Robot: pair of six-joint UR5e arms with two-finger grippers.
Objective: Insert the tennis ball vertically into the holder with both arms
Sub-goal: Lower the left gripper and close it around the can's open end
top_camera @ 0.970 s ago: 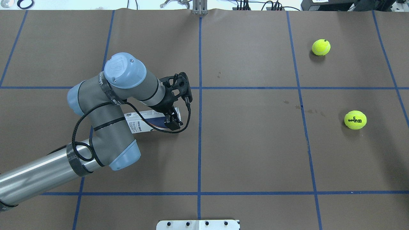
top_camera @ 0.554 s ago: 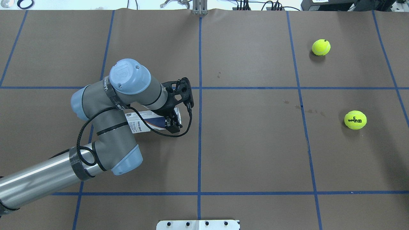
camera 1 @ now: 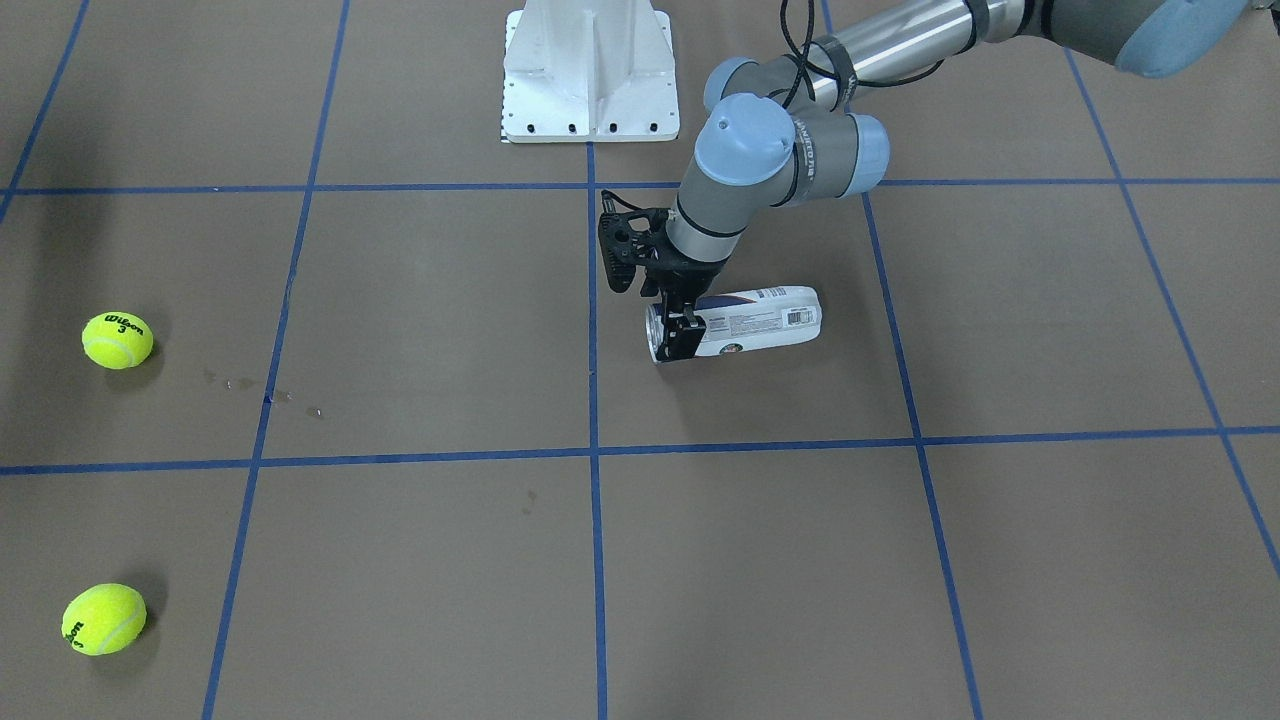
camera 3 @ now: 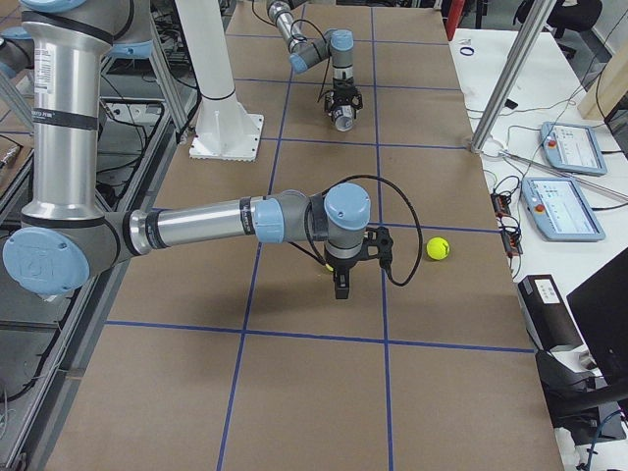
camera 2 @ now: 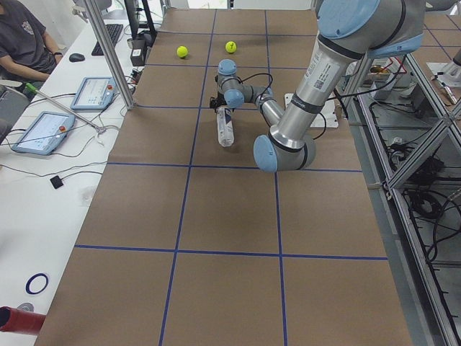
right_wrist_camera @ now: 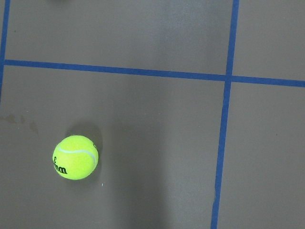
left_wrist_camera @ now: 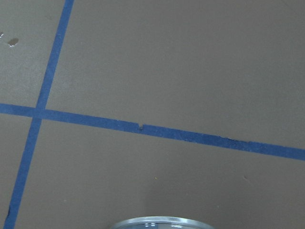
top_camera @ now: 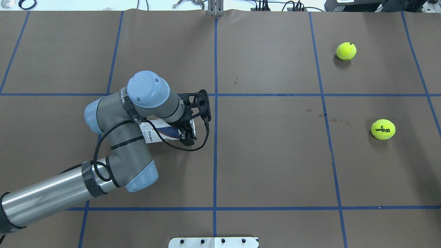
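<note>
Left gripper open over mouth end of holder, holder lying flat left of table centre. Risk: slick can pivots or slips during upending. Right gripper state unclear, hovering near tennis ball far right.

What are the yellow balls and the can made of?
The balls look like fuzzy felt: matte, soft-edged, with printed lettering. The can seems to be plastic under a glossy white-and-navy label; its rim looks shiny, perhaps metal.
</note>
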